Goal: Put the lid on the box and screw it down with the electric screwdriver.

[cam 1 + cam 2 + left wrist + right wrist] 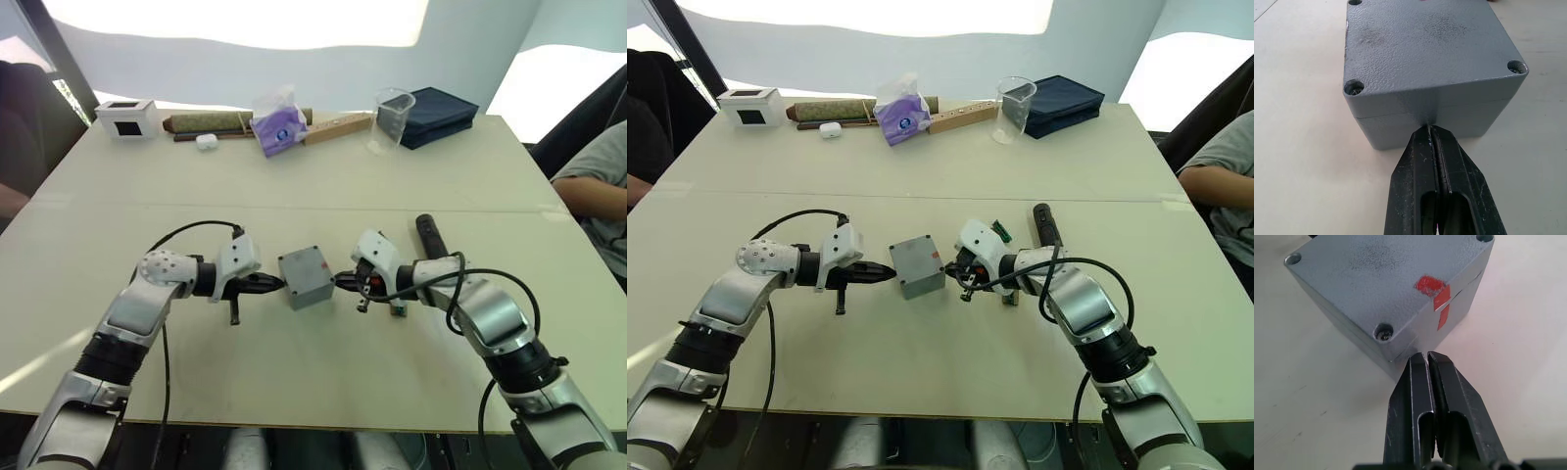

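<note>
Both arms reached in low, the left gripper (1431, 134) and right gripper (1426, 357) each pinched closed with tips against opposite sides of the box (307, 277), probably squaring it mid-table with the lid (1425, 44) on, the electric screwdriver (429, 235) waiting just beyond.

Grey box (307, 277) in middle of table (294, 186), lid (302, 264) on top. Left gripper (275, 285) touching one side, right gripper (340, 282) at other side, fingers pressed together. Black screwdriver (429, 235) lying behind right arm. Far edge: white box (126, 117), purple tissue pack (278, 124), clear cup (393, 116), dark blue case (441, 114).
</note>
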Robot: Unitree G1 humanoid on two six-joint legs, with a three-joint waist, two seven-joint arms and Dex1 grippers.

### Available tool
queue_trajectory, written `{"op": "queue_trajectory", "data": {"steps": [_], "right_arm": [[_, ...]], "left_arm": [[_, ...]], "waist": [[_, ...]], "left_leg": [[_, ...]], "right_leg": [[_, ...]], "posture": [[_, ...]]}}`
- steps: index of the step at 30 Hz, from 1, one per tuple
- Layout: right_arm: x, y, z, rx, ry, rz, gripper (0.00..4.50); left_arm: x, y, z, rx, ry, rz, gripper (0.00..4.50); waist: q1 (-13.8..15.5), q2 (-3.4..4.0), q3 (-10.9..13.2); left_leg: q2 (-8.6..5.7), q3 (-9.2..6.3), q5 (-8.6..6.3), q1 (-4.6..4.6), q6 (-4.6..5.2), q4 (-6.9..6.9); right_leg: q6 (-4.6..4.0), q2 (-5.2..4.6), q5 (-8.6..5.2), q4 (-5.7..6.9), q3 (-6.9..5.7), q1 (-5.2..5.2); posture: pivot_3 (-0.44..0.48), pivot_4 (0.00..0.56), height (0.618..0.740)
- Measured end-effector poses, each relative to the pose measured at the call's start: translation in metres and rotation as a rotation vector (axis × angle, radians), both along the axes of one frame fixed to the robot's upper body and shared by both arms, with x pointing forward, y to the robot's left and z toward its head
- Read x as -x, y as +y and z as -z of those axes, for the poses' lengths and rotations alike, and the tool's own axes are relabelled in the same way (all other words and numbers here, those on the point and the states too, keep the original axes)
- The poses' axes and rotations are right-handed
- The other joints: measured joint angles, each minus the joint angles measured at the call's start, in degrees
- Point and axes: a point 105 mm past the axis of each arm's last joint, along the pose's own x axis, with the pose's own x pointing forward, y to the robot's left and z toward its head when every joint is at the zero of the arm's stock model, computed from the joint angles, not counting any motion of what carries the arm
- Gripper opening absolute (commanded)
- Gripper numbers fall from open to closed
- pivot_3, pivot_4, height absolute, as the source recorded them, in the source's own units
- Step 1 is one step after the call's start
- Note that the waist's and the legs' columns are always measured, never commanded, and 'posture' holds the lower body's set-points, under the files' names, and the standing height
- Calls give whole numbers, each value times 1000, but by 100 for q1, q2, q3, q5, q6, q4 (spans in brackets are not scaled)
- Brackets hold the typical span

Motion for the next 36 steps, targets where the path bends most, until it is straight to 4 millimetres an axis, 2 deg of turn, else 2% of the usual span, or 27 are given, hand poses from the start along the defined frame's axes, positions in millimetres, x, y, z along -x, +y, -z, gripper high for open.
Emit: {"op": "queue_trajectory", "data": {"steps": [19, 26, 30, 33, 36], "right_arm": [[6, 2, -2, -4, 5, 4, 74], [-1, -18, -17, -14, -78, 100, 74], [-14, -36, -36, -46, -158, 209, 74], [-24, -43, -46, -64, -189, 265, 750], [-45, -55, -49, -86, -167, 371, 1970]], "left_arm": [[-7, 8, -14, 12, -37, -42, 0], [1, 15, -39, 56, -67, -57, 0], [13, 21, -67, 80, -103, -33, 0], [18, 20, -81, 108, -115, -19, 0], [20, 12, -105, 135, -173, 17, 0]], "waist": [[2, 0, 0], [-5, 0, 0], [-7, 0, 0], [-4, -1, 0], [6, -2, 1]], "left_leg": [[0, -1, 0, 0, 0, 0], [0, -1, 0, 0, 0, 0], [0, -1, 1, 2, -2, 0], [0, -2, 1, 2, -2, 0], [-2, -1, 3, 3, -5, 2]], "right_leg": [[0, 0, 0, 0, 0, 0], [0, 0, 0, 0, 0, 0], [0, 0, 0, 1, 0, 1], [0, 0, 0, 1, 0, 4], [1, -1, 1, 2, 0, 5]], "posture": [[0, 150, 740], [0, 150, 740], [0, 150, 740], [0, 150, 740], [0, 150, 740]]}}
